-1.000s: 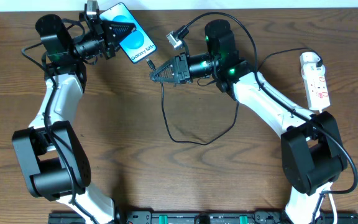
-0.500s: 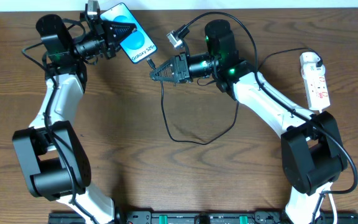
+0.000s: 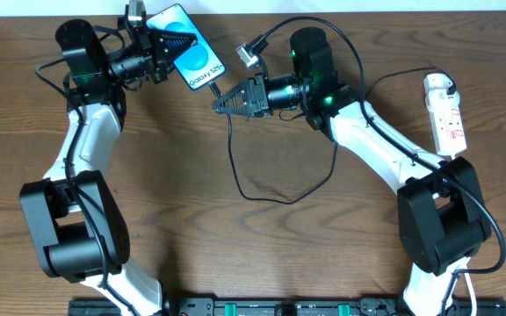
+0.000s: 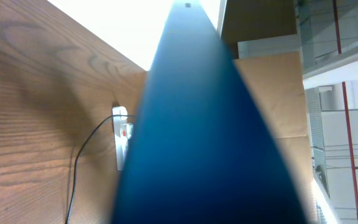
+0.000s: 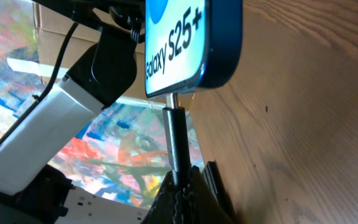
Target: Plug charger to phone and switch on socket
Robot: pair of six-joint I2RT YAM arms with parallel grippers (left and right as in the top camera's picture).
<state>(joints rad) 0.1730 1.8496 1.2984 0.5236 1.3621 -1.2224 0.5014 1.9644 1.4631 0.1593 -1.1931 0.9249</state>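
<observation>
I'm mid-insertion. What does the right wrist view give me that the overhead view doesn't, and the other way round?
Only the right wrist view shows the charger plug close up. Its metal tip meets the phone's lower edge, and the right gripper's jaws are closed on it. How deep it sits is unclear. Only the overhead view shows the socket at far right and the charger cable's slack loop between the arms. Both show the phone, held by the left gripper, with the plug at its edge.
</observation>
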